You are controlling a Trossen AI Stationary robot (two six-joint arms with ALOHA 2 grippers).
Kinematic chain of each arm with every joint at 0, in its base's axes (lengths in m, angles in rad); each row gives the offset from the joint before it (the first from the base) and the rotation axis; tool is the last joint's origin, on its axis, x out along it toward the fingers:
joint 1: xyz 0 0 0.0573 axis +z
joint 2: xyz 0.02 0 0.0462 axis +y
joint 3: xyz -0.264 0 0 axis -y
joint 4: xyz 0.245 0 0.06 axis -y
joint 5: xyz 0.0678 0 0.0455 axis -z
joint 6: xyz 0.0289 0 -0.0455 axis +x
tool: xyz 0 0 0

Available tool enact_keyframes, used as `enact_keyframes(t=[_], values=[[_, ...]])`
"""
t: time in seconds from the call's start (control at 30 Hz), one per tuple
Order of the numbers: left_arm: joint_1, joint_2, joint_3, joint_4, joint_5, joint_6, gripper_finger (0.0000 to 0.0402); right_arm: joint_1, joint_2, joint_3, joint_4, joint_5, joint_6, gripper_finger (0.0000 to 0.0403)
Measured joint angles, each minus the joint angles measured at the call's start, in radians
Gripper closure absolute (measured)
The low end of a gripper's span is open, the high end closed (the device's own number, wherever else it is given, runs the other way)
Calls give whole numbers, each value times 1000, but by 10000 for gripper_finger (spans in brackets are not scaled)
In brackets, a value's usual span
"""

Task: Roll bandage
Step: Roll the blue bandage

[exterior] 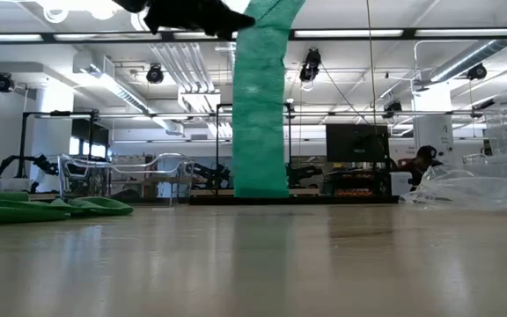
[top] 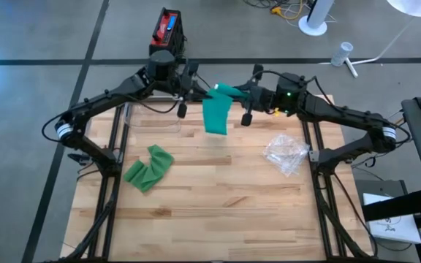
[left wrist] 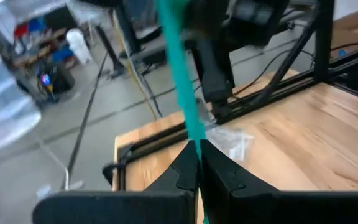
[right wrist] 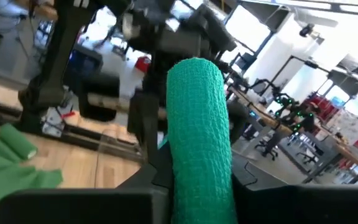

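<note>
- Two grippers meet in the air above the far part of the table (top: 218,197), both on one green bandage (top: 216,113).
- left gripper (left wrist: 199,163): fingers pressed fully together, pinching the bandage edge-on; the strip runs straight out from its tips.
- right gripper (top: 234,95): narrow gap, fingers clamped either side of the bandage's top end, which bulges between them in the right wrist view.
- From both grips the bandage hangs down as a flat, unrolled tail; low view shows its end just above or at the tabletop, cannot tell if touching.
- Progress, my read: well along, thick roll already wound at top, a tail left to wind.
- Further out: second green bandage (top: 149,168) loose left of the grippers; clear plastic wrapper (top: 286,153) right.
</note>
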Motion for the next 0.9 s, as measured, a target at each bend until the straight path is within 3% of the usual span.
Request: enact_keyframes(t=[0.2, 0.37, 0.67, 0.9], values=[[-22, -62, 0, -82, -99, 85, 368, 0, 32, 1, 16, 21, -79, 342], [-21, -114, 0, -160, -307, 142, 300, 0, 44, 1, 15, 28, -110, 347], [-57, -165, 2, 10, -248, 93, 173, 0, 50, 0, 24, 45, -168, 342], [-113, -107, 2, 77, -250, 57, 121, -2, 81, 0, 15, 45, -198, 352]])
